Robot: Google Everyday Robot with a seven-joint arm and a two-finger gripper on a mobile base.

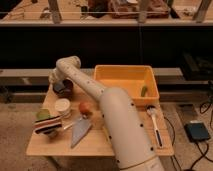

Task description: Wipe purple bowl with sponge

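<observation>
The purple bowl (65, 88), small, round and dark, stands at the back left of the wooden table (55, 147). My gripper (59, 86) is at the end of the white arm (117, 125), down at the bowl's left side and over its opening. A dark lump under the gripper in the bowl may be the sponge; I cannot make it out for sure.
A white cup (62, 106) stands just in front of the bowl, with an orange-red round thing (86, 107) to its right. A stack of coloured items (47, 125) and a grey blade-shaped tool (80, 131) lie front left. A yellow bin (125, 80) holds a green item (144, 91). A spoon (154, 120) lies to the right.
</observation>
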